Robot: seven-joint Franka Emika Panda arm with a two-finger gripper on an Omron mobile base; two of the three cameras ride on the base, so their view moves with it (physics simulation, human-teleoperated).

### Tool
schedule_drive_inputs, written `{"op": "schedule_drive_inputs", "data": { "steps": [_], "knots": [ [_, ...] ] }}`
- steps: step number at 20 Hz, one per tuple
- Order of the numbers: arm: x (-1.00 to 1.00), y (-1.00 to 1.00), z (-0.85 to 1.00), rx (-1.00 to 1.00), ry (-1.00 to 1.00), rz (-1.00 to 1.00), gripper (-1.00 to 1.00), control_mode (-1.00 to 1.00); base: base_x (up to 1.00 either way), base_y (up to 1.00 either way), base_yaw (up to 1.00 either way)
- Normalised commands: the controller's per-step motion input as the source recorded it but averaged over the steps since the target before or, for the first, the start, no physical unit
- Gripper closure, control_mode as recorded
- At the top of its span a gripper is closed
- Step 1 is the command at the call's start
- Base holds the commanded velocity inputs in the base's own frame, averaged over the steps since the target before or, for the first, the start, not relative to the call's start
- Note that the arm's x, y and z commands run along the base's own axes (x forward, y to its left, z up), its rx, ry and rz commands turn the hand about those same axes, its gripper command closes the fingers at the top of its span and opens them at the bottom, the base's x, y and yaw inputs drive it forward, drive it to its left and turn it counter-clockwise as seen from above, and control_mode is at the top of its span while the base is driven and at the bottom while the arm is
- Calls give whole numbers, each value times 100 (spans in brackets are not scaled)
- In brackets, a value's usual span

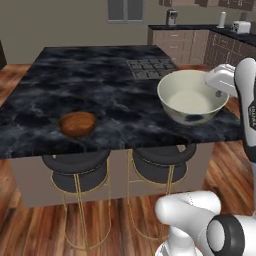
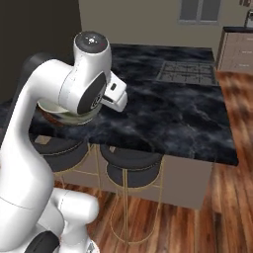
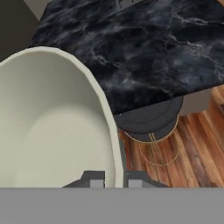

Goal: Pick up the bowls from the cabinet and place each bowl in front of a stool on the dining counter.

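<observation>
Fingers (image 3: pixel 116 179) pinched tight on the rim of the cream bowl (image 1: pixel 192 97); hand view shows one tip inside the wall, one outside. Cream bowl is held up off the bench (image 1: pixel 100 85), roughly upright, slightly tilted, over the near right part of the top, above or just past the right stool (image 1: pixel 162 162). Whether it hangs fully over the bench or partly beyond the edge, cannot tell. In the right base view the arm hides most of it; only a sliver of rim shows under the wrist.

Wood bowl (image 1: pixel 77 124) already sits on the bench near the front edge, in front of the left stool (image 1: pixel 75 170). So one bowl looks placed, second in transit.

Step in hand: carrying the cream bowl to its spot. Cooktop (image 1: pixel 150 68) lies further back, well apart from both bowls.

Next move, as I judge it: drive the base closer to the bench, arm unchanged and bowl still held up; after that, bring the bowl down onto the bench by the front edge facing the right stool, level it, set the base flat, then let go of the rim and lift clear. Risk: a rim pinch lets the bowl swing or tip, so lower slowly.
</observation>
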Motion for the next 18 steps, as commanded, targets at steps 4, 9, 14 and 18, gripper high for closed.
{"op": "schedule_drive_inputs", "data": {
  "steps": [4,9,14,18],
  "knots": [
    [0,0,0,0,0,0,100,100,58,-14,0],
    [0,0,0,0,0,0,100,100,53,-54,0],
    [0,0,0,0,0,0,100,100,50,-53,0],
    [0,0,0,0,0,0,100,100,57,-37,0]
  ]
}}
